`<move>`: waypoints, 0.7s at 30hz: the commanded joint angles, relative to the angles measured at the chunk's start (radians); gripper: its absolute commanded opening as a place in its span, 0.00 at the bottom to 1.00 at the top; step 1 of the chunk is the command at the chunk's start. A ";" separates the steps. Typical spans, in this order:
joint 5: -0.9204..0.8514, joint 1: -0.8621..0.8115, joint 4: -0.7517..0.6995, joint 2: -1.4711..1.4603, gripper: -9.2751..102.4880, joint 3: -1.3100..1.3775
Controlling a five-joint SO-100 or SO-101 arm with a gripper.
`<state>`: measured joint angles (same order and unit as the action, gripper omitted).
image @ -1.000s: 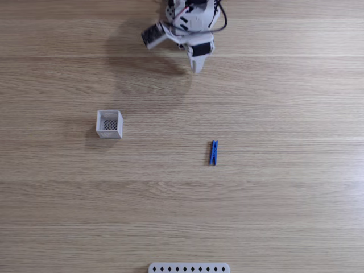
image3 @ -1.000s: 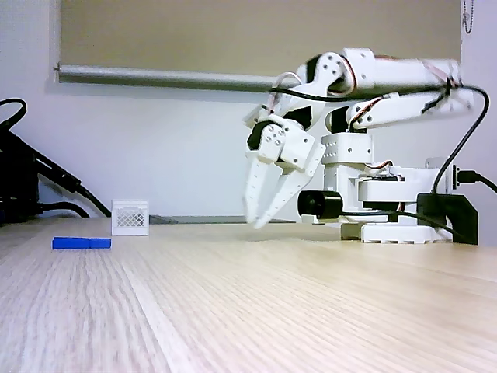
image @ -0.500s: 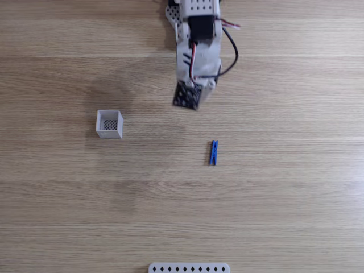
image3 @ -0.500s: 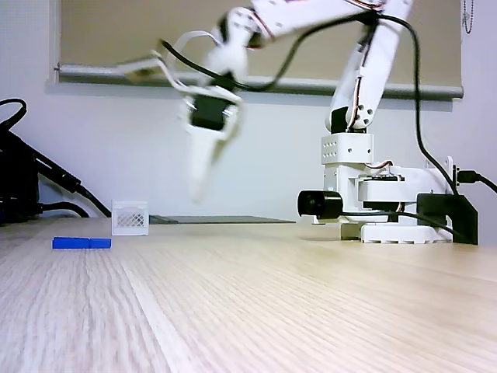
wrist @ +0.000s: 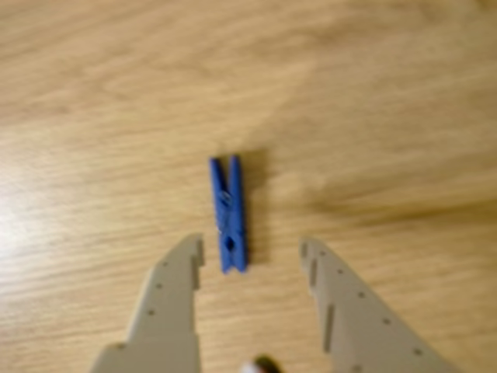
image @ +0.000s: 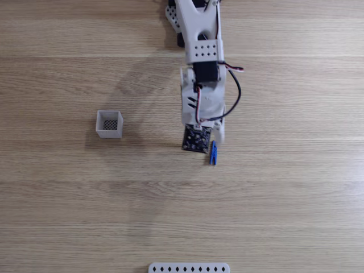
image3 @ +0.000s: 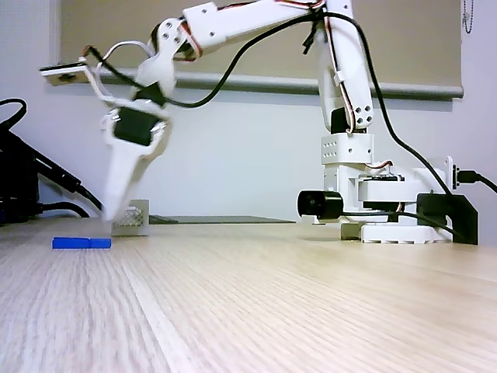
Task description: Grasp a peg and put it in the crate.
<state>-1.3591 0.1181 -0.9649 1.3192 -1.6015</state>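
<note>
Hovering over the peg (wrist: pixel 229 214) we see our gripper (wrist: pixel 250 253), fingers spread apart, with the crate (image: pixel 109 124) well off.

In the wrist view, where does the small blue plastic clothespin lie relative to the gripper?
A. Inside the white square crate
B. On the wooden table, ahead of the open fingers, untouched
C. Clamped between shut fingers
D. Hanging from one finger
B: the small blue plastic clothespin lies flat on the wooden table, and the gripper is open, its fingers apart on either side of the clothespin's near end.

No text, label, brand, number or sign can be read in any of the views.
</note>
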 commanded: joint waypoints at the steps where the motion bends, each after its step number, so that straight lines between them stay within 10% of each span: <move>1: 0.011 0.002 0.031 0.000 0.30 0.141; 14: 0.011 0.003 0.034 -0.103 0.26 0.144; 21: 0.012 0.017 0.031 -0.124 0.08 0.138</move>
<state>-1.3560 0.1181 -0.9373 1.1766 -1.5217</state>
